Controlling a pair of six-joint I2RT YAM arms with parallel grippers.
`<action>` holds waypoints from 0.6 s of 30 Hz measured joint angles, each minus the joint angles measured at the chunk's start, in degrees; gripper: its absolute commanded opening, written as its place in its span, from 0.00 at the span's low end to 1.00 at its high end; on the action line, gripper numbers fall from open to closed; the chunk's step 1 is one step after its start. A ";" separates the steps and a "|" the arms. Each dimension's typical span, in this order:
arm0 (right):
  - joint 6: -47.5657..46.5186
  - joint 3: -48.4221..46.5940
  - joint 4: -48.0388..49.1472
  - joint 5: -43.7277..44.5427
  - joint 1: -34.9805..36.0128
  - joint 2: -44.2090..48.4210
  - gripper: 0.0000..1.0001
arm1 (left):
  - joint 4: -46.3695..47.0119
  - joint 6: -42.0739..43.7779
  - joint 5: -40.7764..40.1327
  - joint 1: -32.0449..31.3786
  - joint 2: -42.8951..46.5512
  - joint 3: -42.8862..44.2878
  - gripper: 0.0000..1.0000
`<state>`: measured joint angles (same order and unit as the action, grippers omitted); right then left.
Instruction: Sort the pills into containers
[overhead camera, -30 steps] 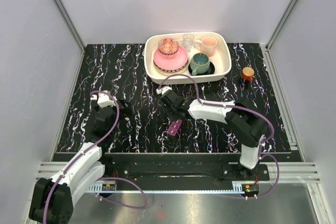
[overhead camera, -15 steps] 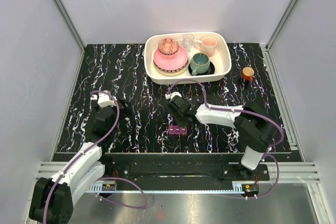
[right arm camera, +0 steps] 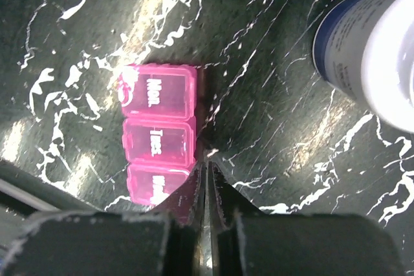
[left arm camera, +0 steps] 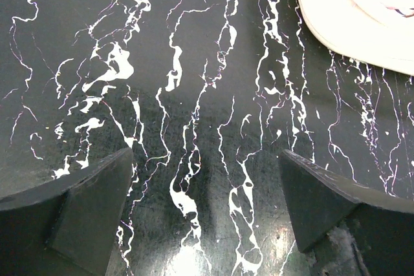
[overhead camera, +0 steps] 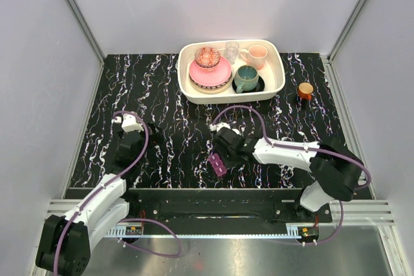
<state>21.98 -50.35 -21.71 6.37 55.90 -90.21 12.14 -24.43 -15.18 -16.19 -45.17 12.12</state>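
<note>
- pill box [right arm camera: 158, 135], magenta: lies near the front edge of the marbled table [overhead camera: 162, 88]; weekday lids down, contents unreadable, third compartment partly hidden.
- right gripper [right arm camera: 207, 167]: fingers pressed together on nothing, tips at the box's edge.
- left gripper [left arm camera: 207, 205]: spread wide, empty.
- white bottle [right arm camera: 375, 43]: cut off by the frame.
- cream tray [overhead camera: 278, 85]: holds crockery.
</note>
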 measured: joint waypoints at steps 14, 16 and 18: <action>3.08 0.66 -3.02 4.66 3.87 14.58 0.80 | 0.00 0.00 0.02 0.00 -0.33 0.00 0.99; 3.89 -0.83 -3.74 5.66 5.86 12.09 0.80 | 0.00 0.00 0.02 0.00 -0.33 0.00 0.99; 4.63 -1.68 -4.17 6.54 7.54 9.20 0.80 | 0.00 0.00 0.04 0.00 -0.33 0.00 0.99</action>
<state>26.61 -52.03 -25.89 12.91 63.44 -81.01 12.14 -24.43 -15.14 -16.19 -45.50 12.12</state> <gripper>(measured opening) 0.800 0.987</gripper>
